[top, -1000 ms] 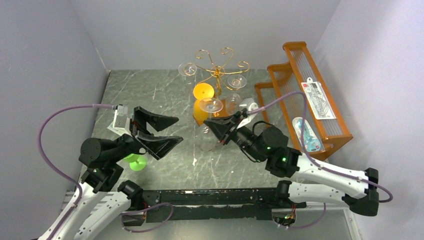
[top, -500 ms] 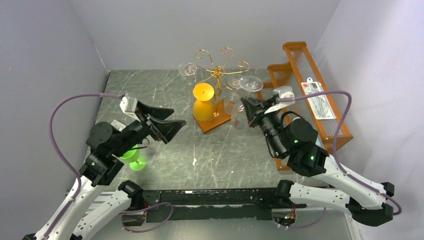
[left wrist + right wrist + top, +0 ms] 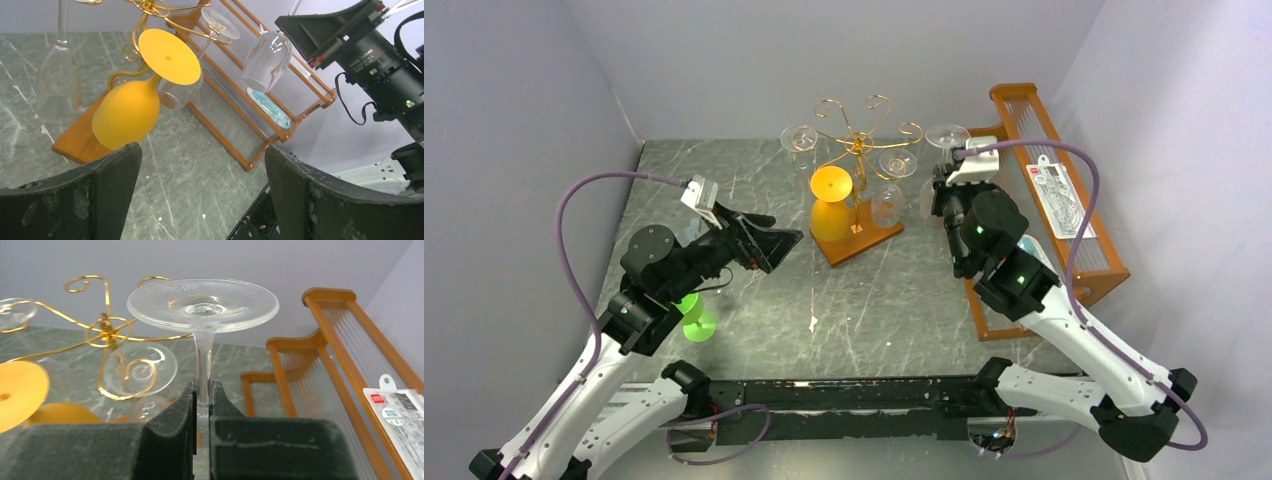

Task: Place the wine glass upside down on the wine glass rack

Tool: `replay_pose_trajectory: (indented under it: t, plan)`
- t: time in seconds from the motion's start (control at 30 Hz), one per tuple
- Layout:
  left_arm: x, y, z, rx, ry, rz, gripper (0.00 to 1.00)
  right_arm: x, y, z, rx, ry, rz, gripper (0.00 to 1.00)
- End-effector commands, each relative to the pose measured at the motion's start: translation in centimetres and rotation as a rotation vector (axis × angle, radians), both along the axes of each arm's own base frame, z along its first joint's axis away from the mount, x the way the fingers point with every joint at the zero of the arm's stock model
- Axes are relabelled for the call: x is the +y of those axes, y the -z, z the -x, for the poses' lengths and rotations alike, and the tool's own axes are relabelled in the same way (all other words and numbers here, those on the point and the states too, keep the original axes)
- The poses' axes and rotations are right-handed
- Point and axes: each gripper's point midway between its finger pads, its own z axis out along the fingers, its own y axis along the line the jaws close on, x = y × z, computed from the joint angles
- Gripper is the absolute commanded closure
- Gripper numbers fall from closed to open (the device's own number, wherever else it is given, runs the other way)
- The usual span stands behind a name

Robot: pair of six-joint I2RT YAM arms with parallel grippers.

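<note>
The wine glass (image 3: 202, 297) sits inverted in the right pincer (image 3: 202, 390), its stem between the fingers, foot above them and bowl below. To that pincer's left, on the bench (image 3: 754, 180), stands the wine glass rack (image 3: 856, 140), with a hanging glass (image 3: 896, 163) on the arm nearest the pincer and a hanging goblet (image 3: 831, 205) farther left. To the pincer's right stands the slatted shelf (image 3: 1014, 100), with packets (image 3: 1059, 200) lying on it. The rack lies ahead of the left pincer (image 3: 202, 155); a small goblet (image 3: 694, 320) sits on the bench behind that pincer.

Marble table (image 3: 754, 200), rack (image 3: 874, 238), green glass (image 3: 692, 318), shelf (image 3: 1079, 255)
</note>
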Motion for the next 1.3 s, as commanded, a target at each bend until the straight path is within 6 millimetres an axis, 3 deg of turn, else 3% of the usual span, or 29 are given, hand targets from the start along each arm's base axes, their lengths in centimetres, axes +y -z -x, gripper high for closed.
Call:
replay_pose_trajectory:
  t: [0.0,0.3,0.6,1.03,1.27]
  plan:
    - [0.4,-0.5,-0.3,0.013,-0.033,0.012,0.03,-1.2,-0.8,-2.4,0.001,0.021,-0.031,1.0]
    - [0.5,-0.6,-0.7,0.013,-0.048,-0.019,0.04,-3.0,2.0,-8.9,0.072,-0.033,-0.111,1.0]
    - [0.1,-0.8,-0.9,0.011,-0.035,-0.026,0.03,-3.4,3.5,-13.6,0.067,-0.147,-0.117,1.0]
    - [-0.3,-0.8,-1.0,0.024,-0.019,-0.014,0.04,-1.1,5.9,-17.2,0.062,-0.345,-0.076,1.0]
    - [-0.1,-1.1,-0.7,0.027,-0.024,-0.01,0.04,0.3,6.9,-17.8,0.021,-0.444,-0.055,1.0]
